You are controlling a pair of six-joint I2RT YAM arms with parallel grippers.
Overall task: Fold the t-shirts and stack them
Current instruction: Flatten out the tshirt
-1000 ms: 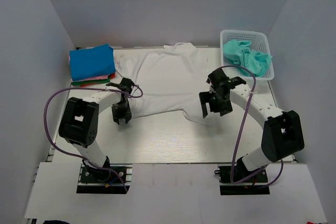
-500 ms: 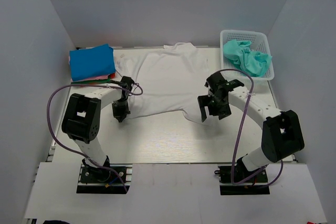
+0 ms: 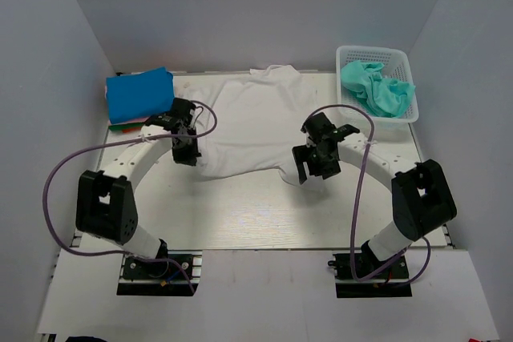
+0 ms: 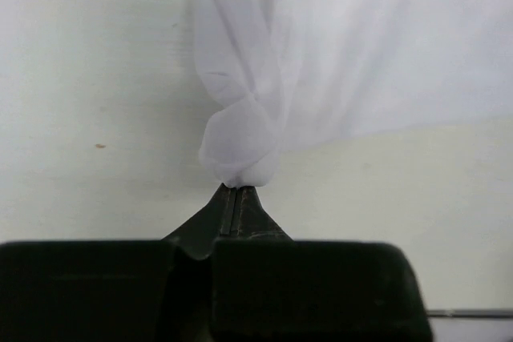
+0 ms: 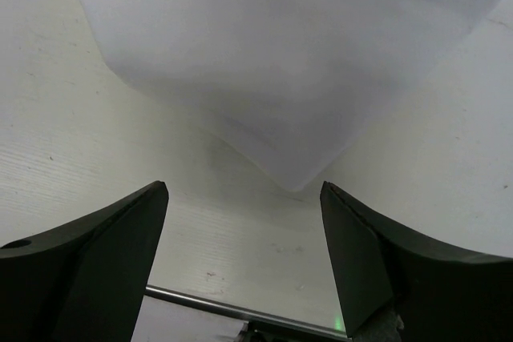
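**Hem corner gripped, sleeve pending**

The white t-shirt (image 3: 248, 118) lies spread flat beyond both grippers. The left gripper (image 4: 238, 191) is clamped on its near hem corner, with cloth bunched at the tips. The right gripper (image 5: 243, 188) stands wide, straddling the near sleeve's tip without grasping it. Hold both so you fold evenly.

Left jaws closed on the white t-shirt (image 4: 240, 146).

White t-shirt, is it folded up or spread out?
Spread out. The white t-shirt lies open on the table, with no folds; the left gripper pinches one bunched bottom corner.
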